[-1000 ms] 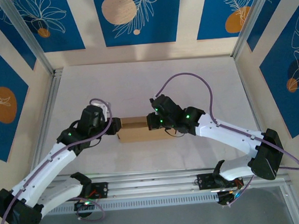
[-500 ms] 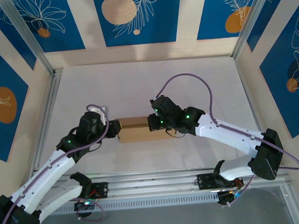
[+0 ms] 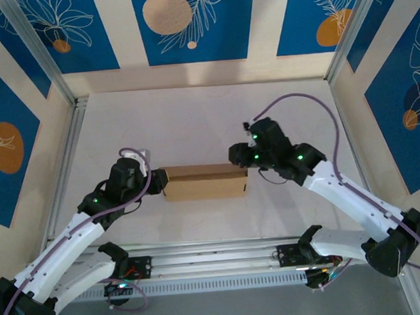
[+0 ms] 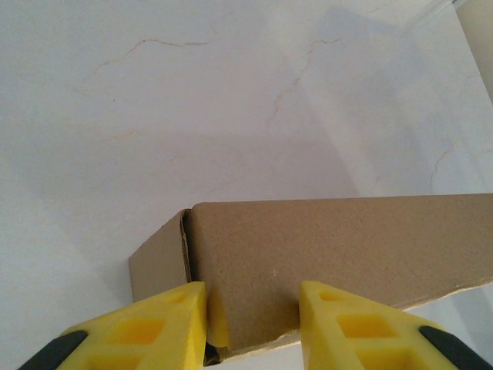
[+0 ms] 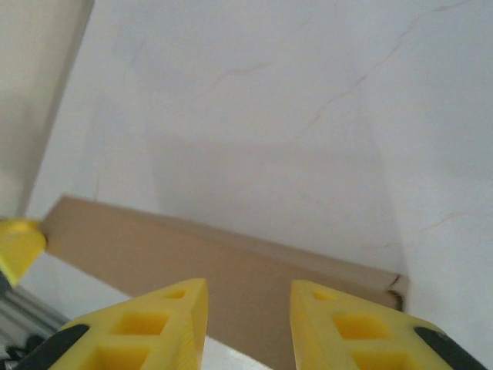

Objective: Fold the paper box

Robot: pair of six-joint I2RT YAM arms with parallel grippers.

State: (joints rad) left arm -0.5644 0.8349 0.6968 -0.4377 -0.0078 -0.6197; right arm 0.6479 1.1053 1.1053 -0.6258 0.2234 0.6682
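Brown paper box (image 3: 203, 181) lies in the middle of the bench (image 3: 193, 116), long side along the near edge. Left gripper (image 3: 159, 180), part open, touches its left end (nearer one). Right gripper (image 3: 235, 156), open and empty, hangs just off the right end.

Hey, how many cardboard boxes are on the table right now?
1. The brown cardboard box lies midway across the table, left gripper at its left end, right gripper near its right end. None seems hidden.

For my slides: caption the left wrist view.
Left end effector, yellow fingers parted, at the end of a brown cardboard box on marbled table.
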